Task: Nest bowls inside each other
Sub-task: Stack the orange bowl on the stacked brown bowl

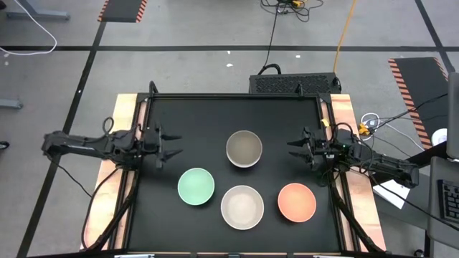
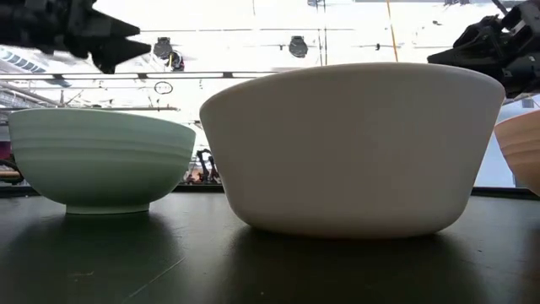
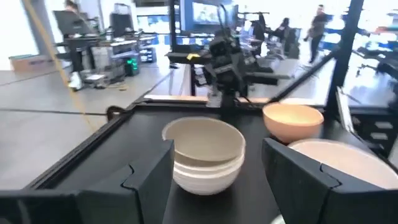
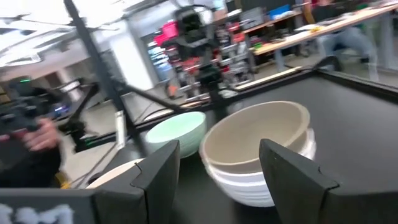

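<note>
Four bowls or stacks stand upright on the black table (image 1: 229,115). A grey-brown bowl (image 1: 244,148) sits nested in white bowls (image 4: 273,186) at mid-table. Nearer the front edge stand a mint green bowl (image 1: 196,185), a cream-beige bowl (image 1: 242,206) and a salmon-orange bowl (image 1: 296,202), each apart from the others. My left gripper (image 1: 174,147) hangs open to the left of the stack and points level at it. My right gripper (image 1: 292,150) hangs open to the right of the stack and also points at it. Neither has anything between its fingers.
Wooden strips (image 1: 122,136) and a black frame rail (image 1: 237,96) border the table. A black box (image 1: 294,84) with cables sits past the far edge. There is bare table between the stack and each gripper, and along the far side.
</note>
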Robot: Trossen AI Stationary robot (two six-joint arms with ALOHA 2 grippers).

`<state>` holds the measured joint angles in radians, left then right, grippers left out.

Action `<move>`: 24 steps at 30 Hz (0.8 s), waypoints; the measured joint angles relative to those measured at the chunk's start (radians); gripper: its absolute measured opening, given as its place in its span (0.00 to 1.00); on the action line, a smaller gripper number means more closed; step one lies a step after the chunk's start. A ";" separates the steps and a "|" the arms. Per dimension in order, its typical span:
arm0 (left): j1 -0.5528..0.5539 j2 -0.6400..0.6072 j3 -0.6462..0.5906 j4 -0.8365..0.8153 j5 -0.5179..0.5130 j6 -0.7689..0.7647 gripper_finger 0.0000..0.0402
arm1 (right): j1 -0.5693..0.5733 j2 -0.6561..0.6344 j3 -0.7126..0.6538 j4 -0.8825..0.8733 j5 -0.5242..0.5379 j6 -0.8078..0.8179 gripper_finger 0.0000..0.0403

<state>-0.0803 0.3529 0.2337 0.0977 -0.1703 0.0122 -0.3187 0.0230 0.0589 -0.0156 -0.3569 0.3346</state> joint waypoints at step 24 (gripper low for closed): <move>0.000 -0.139 -0.224 -0.018 -0.049 -0.022 0.60 | 0.000 0.000 -0.002 0.074 -0.059 -0.057 0.53</move>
<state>-0.0799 0.2134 0.0097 0.0799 -0.2188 -0.0094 -0.3187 0.0231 0.0566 0.0583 -0.4156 0.2781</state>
